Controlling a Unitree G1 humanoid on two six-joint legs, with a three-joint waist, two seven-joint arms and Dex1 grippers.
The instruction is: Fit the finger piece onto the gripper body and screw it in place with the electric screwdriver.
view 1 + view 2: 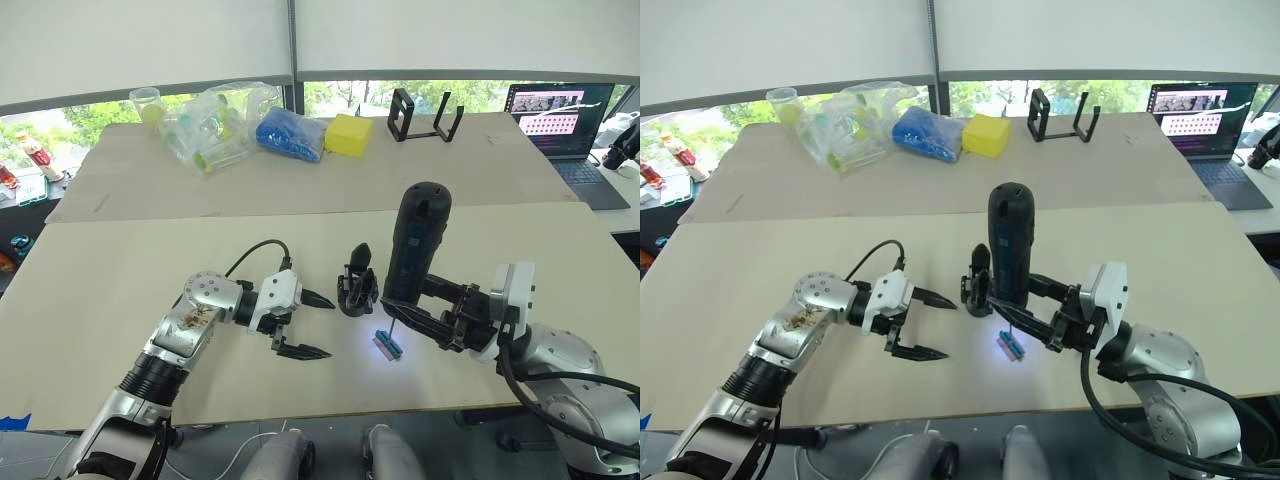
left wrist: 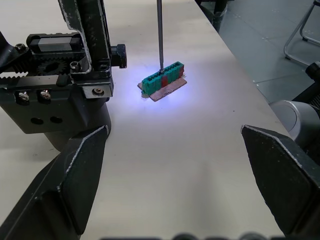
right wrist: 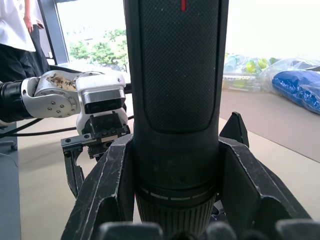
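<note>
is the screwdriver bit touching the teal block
Touching: in the left wrist view the electric screwdriver bit meets the teal block top, no gap visible.

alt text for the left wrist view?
A thin metal screwdriver bit comes straight down onto a small teal-green block, lit white on a pale table. The open left gripper frames it, with the black gripper body beside.
</note>
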